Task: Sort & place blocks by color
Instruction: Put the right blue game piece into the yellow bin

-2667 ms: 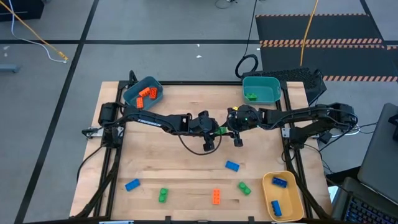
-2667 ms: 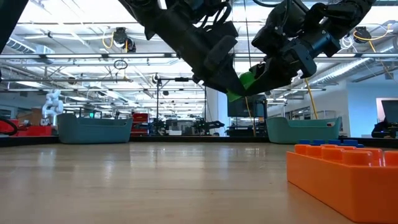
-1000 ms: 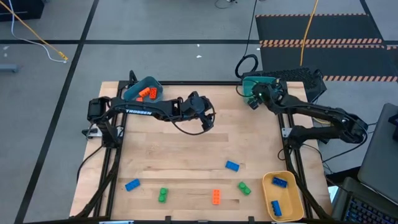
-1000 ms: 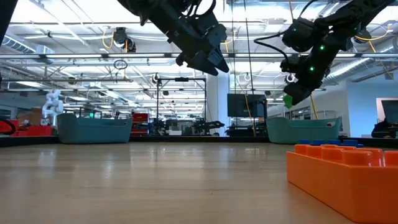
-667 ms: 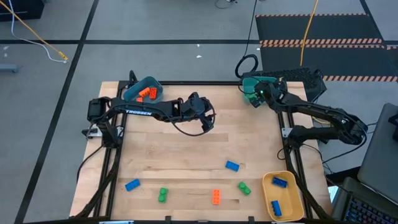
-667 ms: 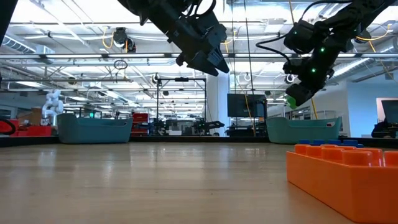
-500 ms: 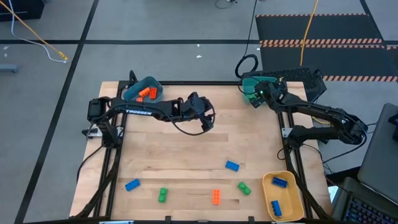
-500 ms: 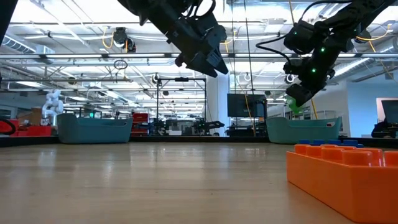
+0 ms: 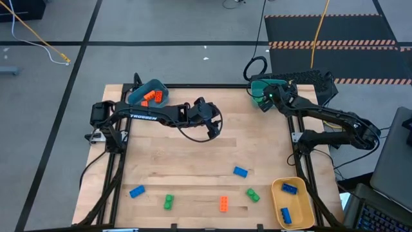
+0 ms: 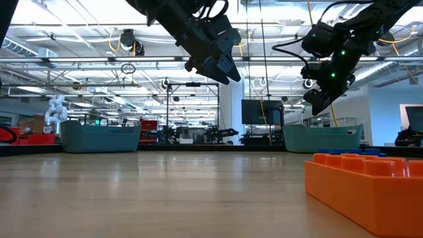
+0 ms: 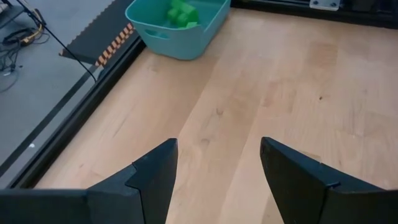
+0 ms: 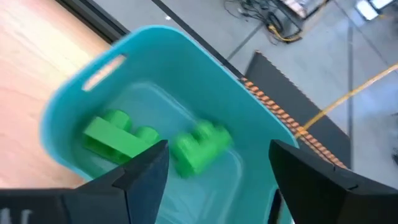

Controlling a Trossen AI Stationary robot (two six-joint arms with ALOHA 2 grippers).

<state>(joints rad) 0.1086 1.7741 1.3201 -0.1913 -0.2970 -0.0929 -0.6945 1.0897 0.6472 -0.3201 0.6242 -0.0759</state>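
Above the teal bin [image 12: 205, 81], right gripper [image 12: 217, 162] spread, empty (two green blocks [image 12: 158, 143] below); left gripper [image 11: 217, 168] likewise spread

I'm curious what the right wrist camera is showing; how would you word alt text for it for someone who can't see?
A teal plastic bin seen from above holds two green studded toy bricks, one blurred, on a light wooden table. The right gripper hangs over it, dark fingers spread open and empty.

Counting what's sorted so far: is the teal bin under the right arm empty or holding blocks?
Holding blocks: the teal bin has two green blocks inside, seen past the right gripper, whose jaws stand open and empty.
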